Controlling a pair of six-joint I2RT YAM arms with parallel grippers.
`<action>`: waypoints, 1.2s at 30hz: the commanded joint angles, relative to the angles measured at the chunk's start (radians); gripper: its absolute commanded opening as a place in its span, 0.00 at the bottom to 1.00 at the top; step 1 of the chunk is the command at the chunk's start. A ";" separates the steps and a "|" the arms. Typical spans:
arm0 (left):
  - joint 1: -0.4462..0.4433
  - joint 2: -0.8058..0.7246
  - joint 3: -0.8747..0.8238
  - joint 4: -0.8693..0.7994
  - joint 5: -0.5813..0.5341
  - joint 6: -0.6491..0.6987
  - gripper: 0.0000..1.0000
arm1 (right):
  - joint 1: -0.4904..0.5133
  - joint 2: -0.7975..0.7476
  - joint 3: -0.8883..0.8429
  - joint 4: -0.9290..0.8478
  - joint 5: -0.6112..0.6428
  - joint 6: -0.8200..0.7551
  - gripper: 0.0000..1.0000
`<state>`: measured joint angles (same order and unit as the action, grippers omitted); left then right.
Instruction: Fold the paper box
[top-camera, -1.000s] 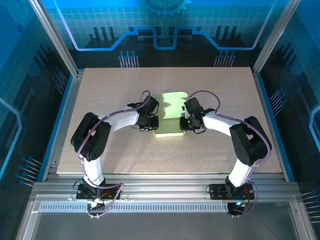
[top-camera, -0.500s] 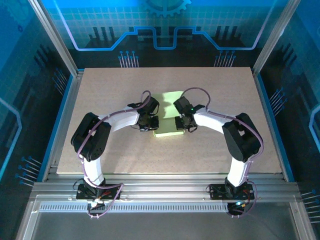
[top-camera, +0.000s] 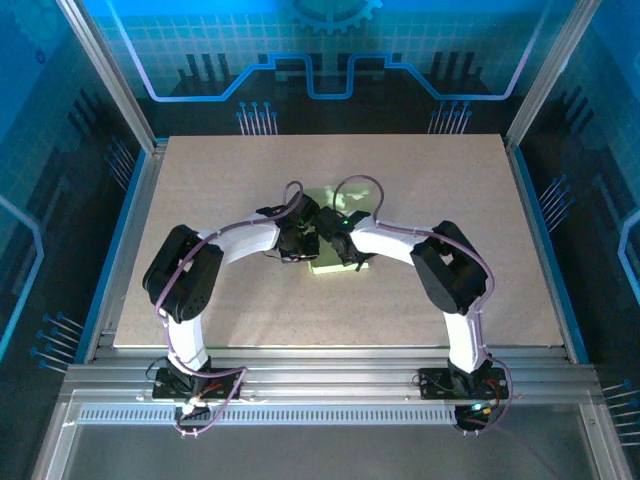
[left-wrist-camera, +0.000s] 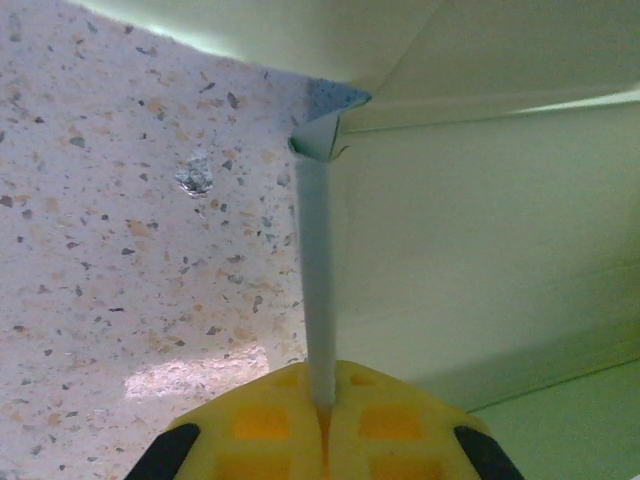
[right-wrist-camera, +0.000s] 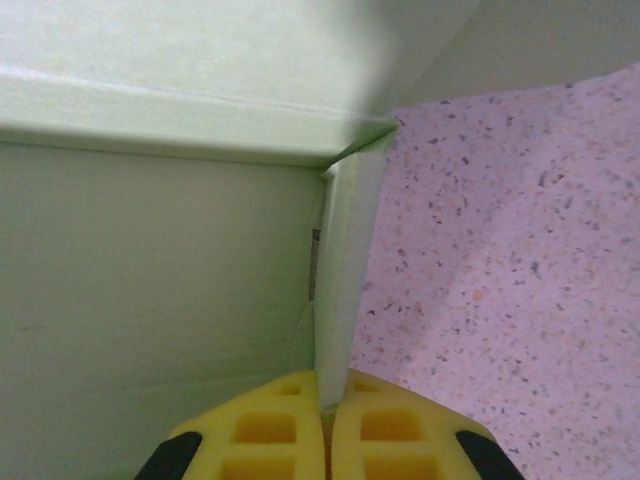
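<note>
1. The left arm bends at the elbow and reaches inward. The right arm mirrors it, and the wrists almost meet.
2. The left gripper is closed on a thin upright flap of the paper box.
3. The right gripper pinches another flap edge.
4. The paper box lies on the table, just ahead of both fingertip pairs.

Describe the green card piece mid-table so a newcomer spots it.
On the speckled beige table, look to the middle. There sits the pale lime-green thin-card paper box, half folded, one raised wall pinched in the left gripper, another in the right gripper; nothing else on the table is green.
</note>
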<state>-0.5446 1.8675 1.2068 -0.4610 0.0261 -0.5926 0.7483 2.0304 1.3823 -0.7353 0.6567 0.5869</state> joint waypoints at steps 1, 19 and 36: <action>-0.009 0.041 -0.006 -0.026 0.008 0.022 0.00 | 0.018 0.146 -0.050 -0.190 0.080 0.036 0.00; -0.009 0.034 -0.002 -0.054 -0.015 0.047 0.00 | -0.025 -0.224 -0.102 0.068 -0.088 -0.081 0.27; -0.009 0.044 0.015 -0.064 -0.017 0.057 0.00 | -0.105 -0.291 -0.147 0.118 -0.253 -0.069 0.44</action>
<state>-0.5510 1.8740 1.2110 -0.4591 0.0479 -0.5686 0.6575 1.7466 1.2358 -0.6102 0.4252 0.5129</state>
